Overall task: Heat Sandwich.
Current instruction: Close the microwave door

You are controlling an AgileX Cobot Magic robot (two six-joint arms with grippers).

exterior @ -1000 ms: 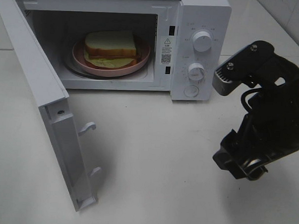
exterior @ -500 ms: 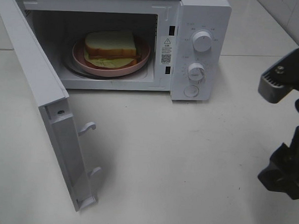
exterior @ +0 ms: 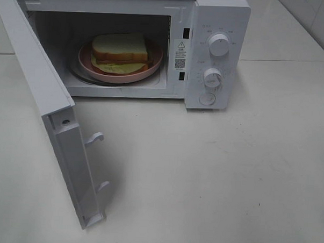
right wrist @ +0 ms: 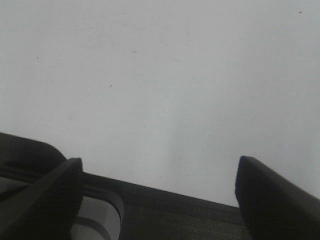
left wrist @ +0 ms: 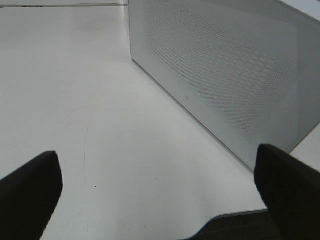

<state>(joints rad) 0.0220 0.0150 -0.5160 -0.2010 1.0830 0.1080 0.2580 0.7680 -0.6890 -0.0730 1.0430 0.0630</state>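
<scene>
The sandwich [exterior: 120,48] lies on a pink plate [exterior: 122,77] inside the microwave [exterior: 220,16], set toward the right of the cavity. The door [exterior: 44,105] stands swung wide to the left, its two latch hooks [exterior: 97,137] jutting from the free edge. Right of the opening a sticker [exterior: 179,62] carries a warning triangle and a QR code; its print is too small to read. Two knobs [exterior: 218,44] sit above a round button [exterior: 207,98]. The table [exterior: 229,173] stretches broad in front. The left claw [left wrist: 157,170] is spread near the door's perforated face; the right claw [right wrist: 160,175] is spread over table.
</scene>
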